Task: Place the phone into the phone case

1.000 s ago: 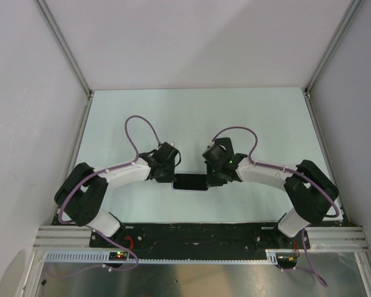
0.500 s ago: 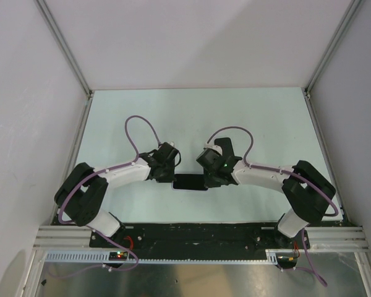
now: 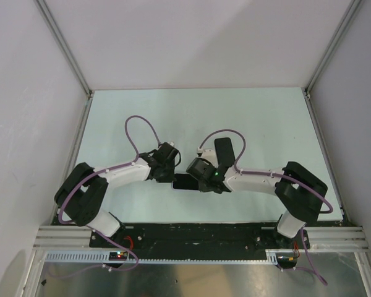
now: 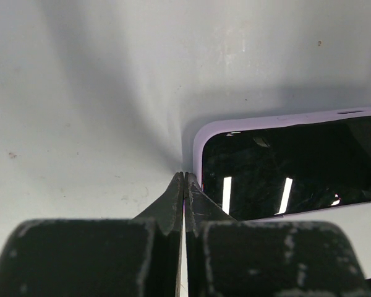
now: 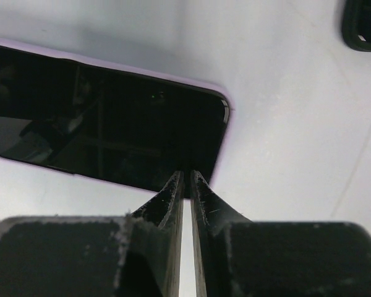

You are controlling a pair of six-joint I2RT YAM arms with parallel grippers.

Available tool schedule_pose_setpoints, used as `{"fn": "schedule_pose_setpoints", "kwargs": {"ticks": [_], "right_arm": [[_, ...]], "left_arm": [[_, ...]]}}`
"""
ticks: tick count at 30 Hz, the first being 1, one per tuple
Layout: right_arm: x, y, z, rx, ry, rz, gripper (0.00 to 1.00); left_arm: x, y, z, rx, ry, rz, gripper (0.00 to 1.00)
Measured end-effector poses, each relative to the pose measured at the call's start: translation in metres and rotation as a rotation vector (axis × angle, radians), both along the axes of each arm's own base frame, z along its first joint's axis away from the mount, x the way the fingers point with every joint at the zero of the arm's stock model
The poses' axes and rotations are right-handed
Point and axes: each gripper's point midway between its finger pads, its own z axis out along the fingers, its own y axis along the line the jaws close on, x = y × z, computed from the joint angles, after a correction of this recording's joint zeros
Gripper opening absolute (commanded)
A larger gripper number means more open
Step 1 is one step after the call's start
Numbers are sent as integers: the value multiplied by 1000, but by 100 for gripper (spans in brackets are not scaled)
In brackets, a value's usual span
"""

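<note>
**Both grippers pinched at the phone by the near edge**

I am watching the two arms reaching inward from the near corners of the bench [image 3: 191, 117], meeting close to the near edge, about midway between the left and right edges. The phone [image 4: 284, 179] is lying flat there, screen up, sitting inside the lilac phone case [image 4: 199, 139], whose rim is showing round the corners I can see. The left gripper [image 4: 183, 179] is pointing down with its fingers pressed tight together, gripping nothing, the tips touching the case at its corner. The right gripper [image 5: 187, 176] is resting its tips on the opposite end of the phone, fingers drawn in to a thin slit, nothing between them.
</note>
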Motion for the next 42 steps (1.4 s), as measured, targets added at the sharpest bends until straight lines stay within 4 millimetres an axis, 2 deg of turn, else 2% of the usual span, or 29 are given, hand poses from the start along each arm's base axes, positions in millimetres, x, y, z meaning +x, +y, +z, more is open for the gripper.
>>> {"fn": "schedule_pose_setpoints", "kwargs": {"ticks": [6, 9, 12, 18, 21, 24, 27, 30, 36, 42], "right_arm": [[1, 22, 9, 105, -11, 10, 24], [2, 18, 11, 131, 14, 5, 28], [4, 5, 15, 122, 33, -5, 29], [35, -11, 42, 155, -16, -16, 31], [54, -10, 54, 174, -45, -11, 31], [73, -2, 61, 199, -66, 4, 31], [86, 6, 53, 205, -56, 30, 31], [89, 9, 37, 190, -22, 49, 30], [81, 10, 6, 153, 57, 82, 28], [75, 11, 2, 147, 73, 100, 28]], "left_arm": [[0, 0, 0, 0, 0, 0, 0], [0, 0, 1, -2, -1, 2, 0], [1, -2, 7, -20, -14, 14, 0], [2, -2, 36, -90, -95, 54, 0], [-10, -1, 43, -112, -114, 65, 0], [-28, -7, 39, -120, -95, 48, 0], [-49, -20, 34, -121, -64, 14, 0], [-58, -30, 30, -132, -44, 2, 0], [-60, -35, 11, -113, 1, 40, 0], [-56, -35, -4, -96, 29, 85, 0]]}}
